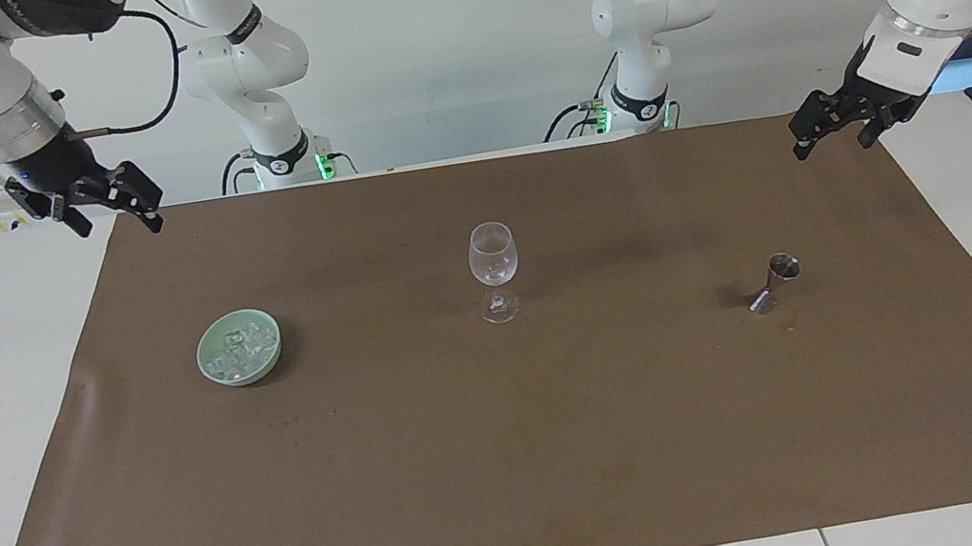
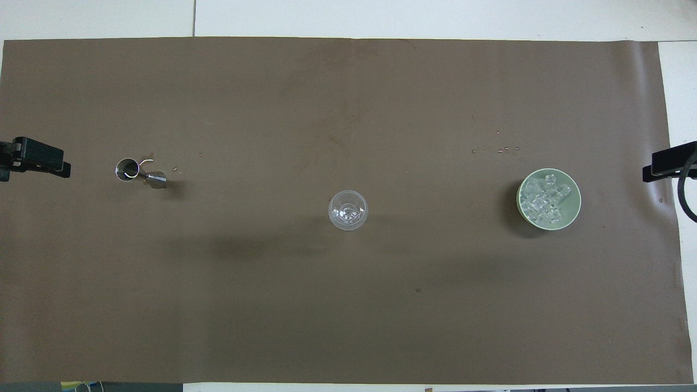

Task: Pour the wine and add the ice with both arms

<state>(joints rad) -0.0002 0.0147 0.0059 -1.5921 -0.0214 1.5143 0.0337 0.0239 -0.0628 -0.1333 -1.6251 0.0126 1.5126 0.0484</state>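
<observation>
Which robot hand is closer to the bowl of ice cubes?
Right. The right gripper hangs open over the mat's corner near the bowl; the left gripper waits open at the table's other end.

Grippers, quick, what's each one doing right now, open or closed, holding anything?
Left gripper: open, empty, up over the mat's corner at its arm's end.
Right gripper: open, empty, up over the mat's corner at its arm's end.

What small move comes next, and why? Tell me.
Probably bring the left end effector down toward the jigger: it hangs open and empty above the mat's edge, the jigger stands at its end, and the glass looks empty. The right end effector waits.
</observation>
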